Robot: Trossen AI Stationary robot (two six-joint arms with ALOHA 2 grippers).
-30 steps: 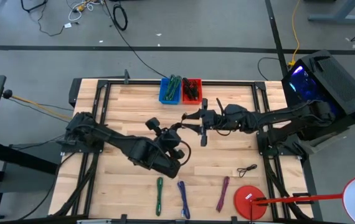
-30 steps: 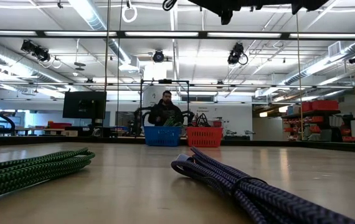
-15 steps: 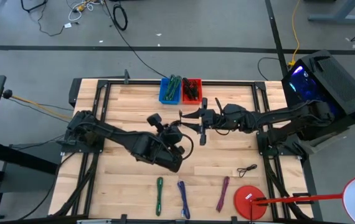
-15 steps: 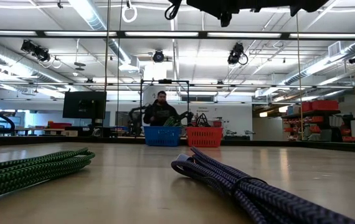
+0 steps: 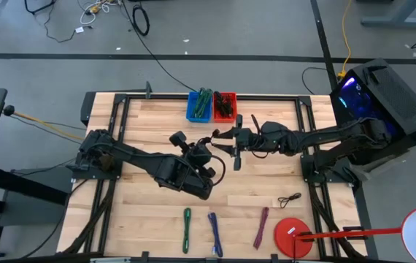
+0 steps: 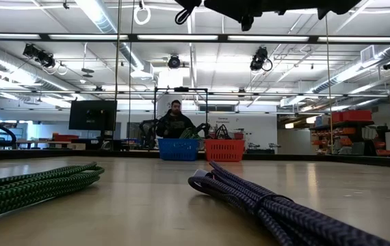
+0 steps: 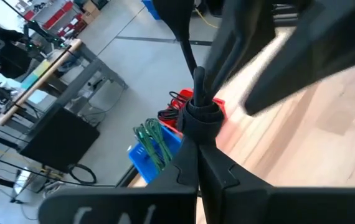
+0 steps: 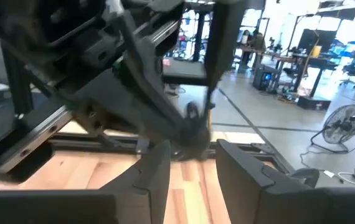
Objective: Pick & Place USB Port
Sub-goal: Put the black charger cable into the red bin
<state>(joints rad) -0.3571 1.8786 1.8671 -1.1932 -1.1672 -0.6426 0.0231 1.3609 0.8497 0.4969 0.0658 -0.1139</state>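
My left gripper (image 5: 208,146) is shut on a black coiled cable bundle (image 7: 200,116), held in the air above the table's middle. My right gripper (image 5: 221,139) is open and level, facing the bundle (image 8: 190,129) from the table's right. Its fingers (image 8: 156,171) stand on either side just short of the bundle, and I cannot tell whether they touch it. A blue bin (image 5: 200,105) with green cables and a red bin (image 5: 225,105) with dark cables stand at the far edge. My left gripper pinches the black bundle at its lower coiled part (image 7: 198,132) between its two shut fingers. The bundle stands out beyond the fingertips with one cable end (image 7: 197,76) sticking farther out. It is lifted clear of the table.
A green cable (image 5: 187,228), a blue-purple cable (image 5: 214,234), a magenta cable (image 5: 261,226) and a thin black cable (image 5: 290,199) lie near the front edge, beside a red disc (image 5: 293,236). A person (image 6: 175,124) stands behind the bins.
My left gripper has carried the black bundle slightly toward the far edge, staying shut on it. My right gripper has kept about where it was.
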